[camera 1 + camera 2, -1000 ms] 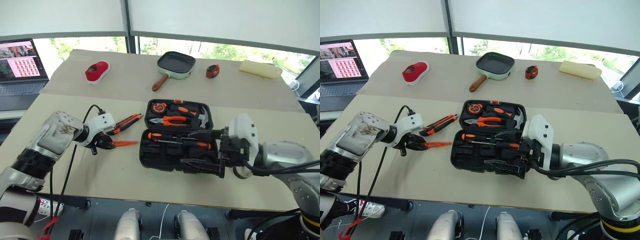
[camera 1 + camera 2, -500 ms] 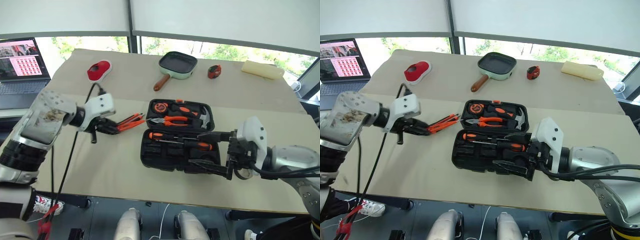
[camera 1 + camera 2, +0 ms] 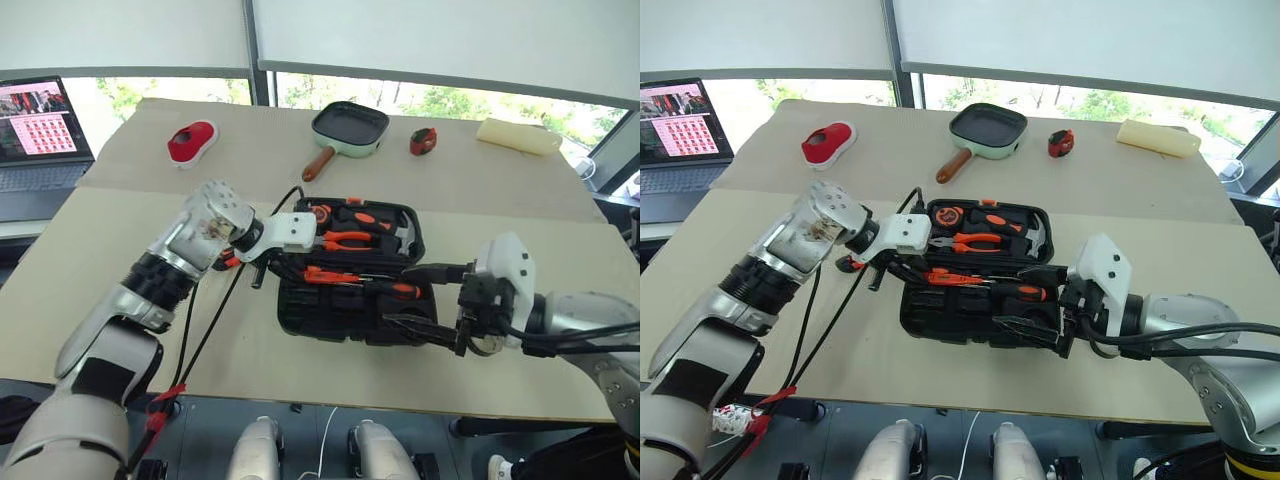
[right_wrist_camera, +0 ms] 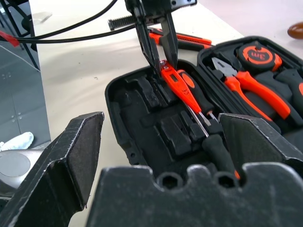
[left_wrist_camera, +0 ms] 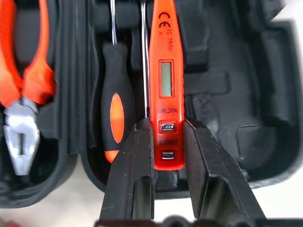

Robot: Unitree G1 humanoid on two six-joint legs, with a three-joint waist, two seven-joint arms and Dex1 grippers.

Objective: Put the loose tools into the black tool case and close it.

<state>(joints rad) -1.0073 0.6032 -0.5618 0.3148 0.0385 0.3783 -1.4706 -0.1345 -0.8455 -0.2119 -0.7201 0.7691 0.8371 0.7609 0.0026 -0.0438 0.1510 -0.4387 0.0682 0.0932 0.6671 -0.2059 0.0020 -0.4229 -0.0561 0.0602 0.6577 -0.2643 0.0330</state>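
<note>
The black tool case [image 3: 345, 318] lies open in the middle of the table. My left gripper [image 5: 163, 125] is shut on the slim all-orange tester screwdriver [image 5: 165, 80] and holds it over the near half of the case, beside an orange-and-black screwdriver [image 5: 113, 109] that lies in its recess. The utility knife [image 4: 182, 40] lies on the table just left of the case, behind the left gripper [image 3: 285, 265]. My right gripper [image 3: 420, 297] stands open at the case's front right corner, with nothing between its fingers.
The lid half holds orange pliers [image 3: 345, 240], a tape measure [image 3: 320, 213] and a hammer [image 3: 405, 235]. At the far side stand a green-rimmed frying pan [image 3: 350, 125], a red object [image 3: 192, 142], a small red-black item [image 3: 424, 140] and a beige roll [image 3: 518, 135]. A laptop [image 3: 40, 120] sits far left.
My left gripper has carried the tester screwdriver rightward from the table left of the case to over the case's near half, rolling as it went. The right gripper has drawn back a little to the right, open.
</note>
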